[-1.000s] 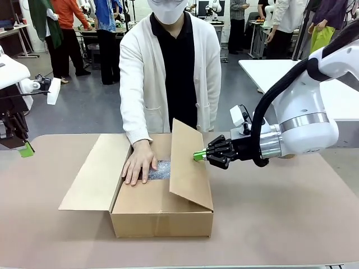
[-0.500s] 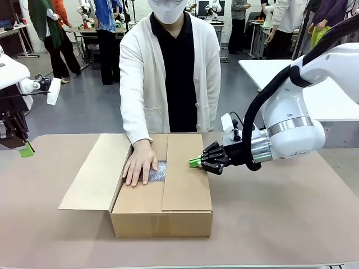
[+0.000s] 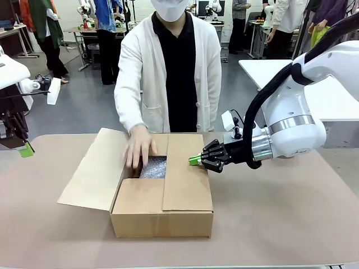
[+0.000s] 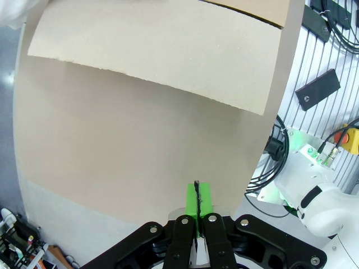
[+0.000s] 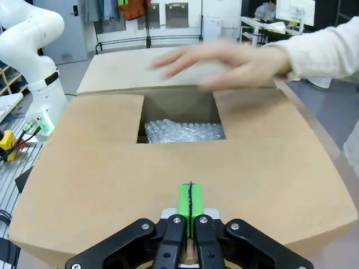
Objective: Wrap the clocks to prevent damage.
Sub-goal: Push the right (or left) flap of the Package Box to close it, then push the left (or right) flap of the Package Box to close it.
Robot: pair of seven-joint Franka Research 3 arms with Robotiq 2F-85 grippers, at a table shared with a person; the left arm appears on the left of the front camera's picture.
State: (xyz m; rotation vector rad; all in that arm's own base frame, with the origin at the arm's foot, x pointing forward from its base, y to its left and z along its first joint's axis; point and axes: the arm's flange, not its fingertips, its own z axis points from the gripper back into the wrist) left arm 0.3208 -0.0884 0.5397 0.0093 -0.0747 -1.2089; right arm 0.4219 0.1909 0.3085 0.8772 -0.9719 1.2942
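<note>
The clocks show as a whitish bubble-wrap bundle inside the brown cardboard box, seen through the gap between its flaps. My right gripper is shut, and its green tips rest on the box's right flap, which lies flat over the opening. A person's hand hovers, blurred, over the left side of the opening. The left flap stands open, tilted outward. At the table's far left edge my left gripper is shut on nothing, above the mat.
The person in a white cardigan stands at the far side, right behind the box. The brown table mat has free room right of and in front of the box. In the left wrist view the open left flap lies ahead.
My right gripper pushed the right flap from upright down flat over the box. The person's hand lifted off the front flap and bundle, and the left flap rose slightly.
</note>
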